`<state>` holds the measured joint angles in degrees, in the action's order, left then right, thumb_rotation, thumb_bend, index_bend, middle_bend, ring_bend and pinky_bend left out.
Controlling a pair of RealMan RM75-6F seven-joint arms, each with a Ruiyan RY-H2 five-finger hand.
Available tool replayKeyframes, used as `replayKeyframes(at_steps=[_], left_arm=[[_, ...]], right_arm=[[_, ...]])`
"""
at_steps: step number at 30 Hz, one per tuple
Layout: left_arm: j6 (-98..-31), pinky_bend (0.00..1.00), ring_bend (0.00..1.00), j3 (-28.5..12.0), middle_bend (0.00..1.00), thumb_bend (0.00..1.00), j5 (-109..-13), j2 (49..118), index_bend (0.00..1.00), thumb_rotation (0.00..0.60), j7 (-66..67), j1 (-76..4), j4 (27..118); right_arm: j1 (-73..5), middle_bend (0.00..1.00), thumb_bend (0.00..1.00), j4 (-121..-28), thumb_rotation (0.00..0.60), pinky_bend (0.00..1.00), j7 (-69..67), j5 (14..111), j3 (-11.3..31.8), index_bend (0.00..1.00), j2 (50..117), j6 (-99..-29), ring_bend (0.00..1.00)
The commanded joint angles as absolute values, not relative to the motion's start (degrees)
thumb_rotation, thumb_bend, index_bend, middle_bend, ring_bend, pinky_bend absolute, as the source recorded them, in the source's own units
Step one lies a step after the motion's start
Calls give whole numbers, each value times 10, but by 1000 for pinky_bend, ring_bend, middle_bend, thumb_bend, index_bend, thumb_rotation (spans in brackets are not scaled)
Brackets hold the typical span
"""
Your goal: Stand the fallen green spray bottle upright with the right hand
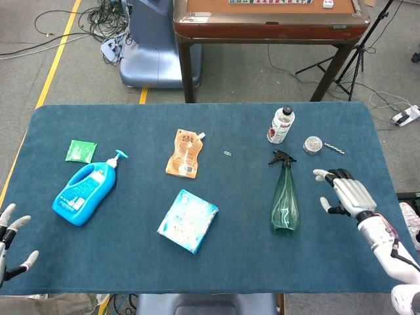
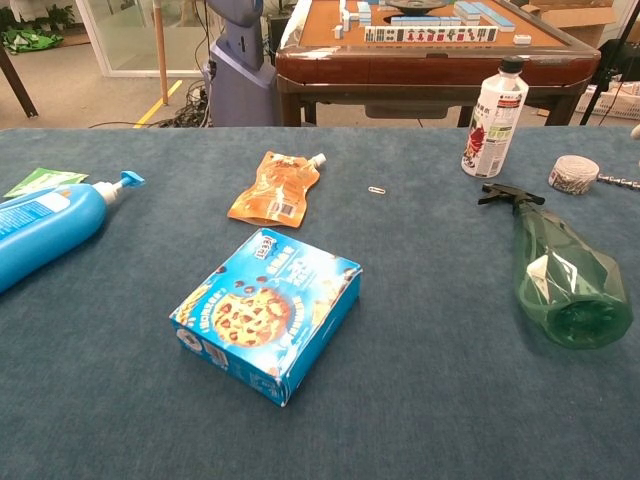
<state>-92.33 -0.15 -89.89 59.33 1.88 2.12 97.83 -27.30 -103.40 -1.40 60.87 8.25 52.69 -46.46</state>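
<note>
The green spray bottle lies on its side on the blue table, black trigger head pointing to the far side; the chest view shows the green spray bottle at the right. My right hand hovers to the right of the bottle, apart from it, fingers spread and holding nothing. My left hand is at the near left corner of the table, fingers apart and empty. Neither hand shows clearly in the chest view.
A white bottle stands just beyond the spray head, with a small round tin beside it. A cookie box, orange pouch, blue pump bottle and green sachet lie to the left.
</note>
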Motion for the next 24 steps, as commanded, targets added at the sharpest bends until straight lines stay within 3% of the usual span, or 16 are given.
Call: replayKeyframes(at_steps=[1,24], left_arm=[[-923,41,45,-2,16,255,-898,593,207,600,19,21,978],[-927,41,45,3,16,255,-895,588,206,600,19,29,978]], right_arm=[[-300,222,488,-995,600,0,4,561,86,159,555,-432,73],[-406,227,512,-834,600,0,60,404,48,175,674,-335,73]])
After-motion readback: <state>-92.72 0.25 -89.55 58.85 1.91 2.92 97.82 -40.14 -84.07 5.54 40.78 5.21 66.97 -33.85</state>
